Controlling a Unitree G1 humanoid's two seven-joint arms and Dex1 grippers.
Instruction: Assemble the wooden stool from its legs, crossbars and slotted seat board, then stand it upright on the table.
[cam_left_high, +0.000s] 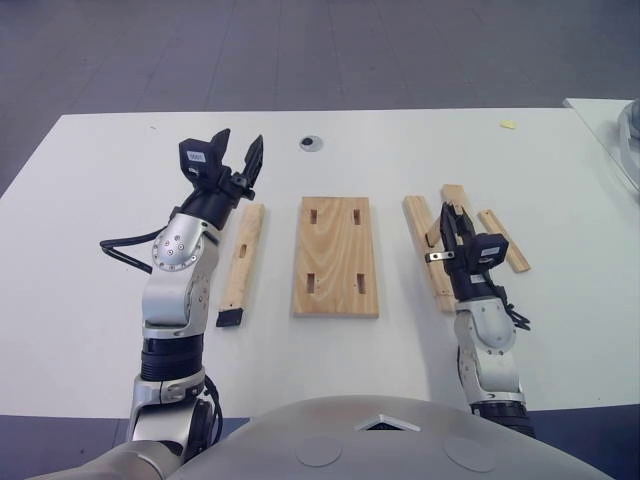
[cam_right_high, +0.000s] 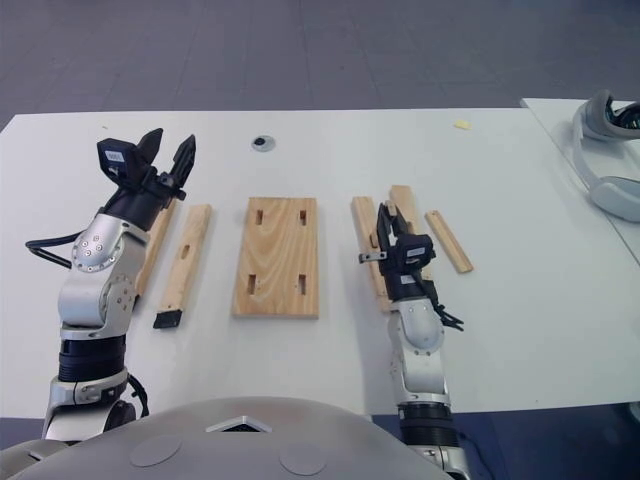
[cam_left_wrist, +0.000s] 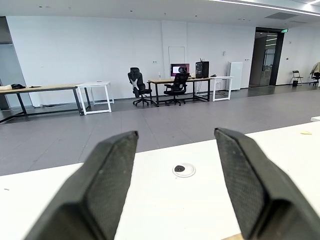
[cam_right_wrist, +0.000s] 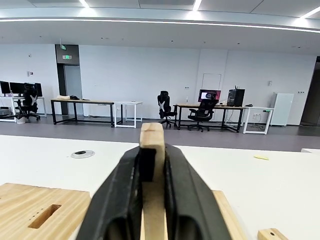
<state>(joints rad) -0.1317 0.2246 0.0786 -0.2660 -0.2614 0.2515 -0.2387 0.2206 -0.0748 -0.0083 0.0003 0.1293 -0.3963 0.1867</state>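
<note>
While both arms are hovering over the white table (cam_left_high: 120, 150), the stool parts are lying loose and unassembled.

Seat board (cam_left_high: 335, 257): it is lying flat at the centre of the table, between the two arms, with four slots showing in its top face.

Left gripper (cam_left_high: 240, 140): it is hanging raised above the table's left half, fingers spread wide apart and holding nothing.

Left legs: one leg (cam_left_high: 243, 262) is lying flat just left of the seat board, with a black cap on its near end. A second leg (cam_right_high: 158, 245) is lying beside it, farther left and partly hidden by the left arm.

Right gripper (cam_left_high: 450, 212): it is sitting low over the parts to the right of the seat board, with its fingers pinched closed around a wooden bar (cam_right_wrist: 152, 135). The bar's end is sticking out past the fingertips. Whether the bar is resting on the table or lifted is unclear.

Other right parts: a long leg (cam_left_high: 420, 232) is lying just right of the seat board, close beside the gripper. A short crossbar (cam_left_high: 503, 240) is lying farther right.

Table extras: a round cable hole (cam_left_high: 312, 143) is sitting behind the seat board, and a small yellow scrap (cam_left_high: 509, 124) is lying near the far right edge.
</note>
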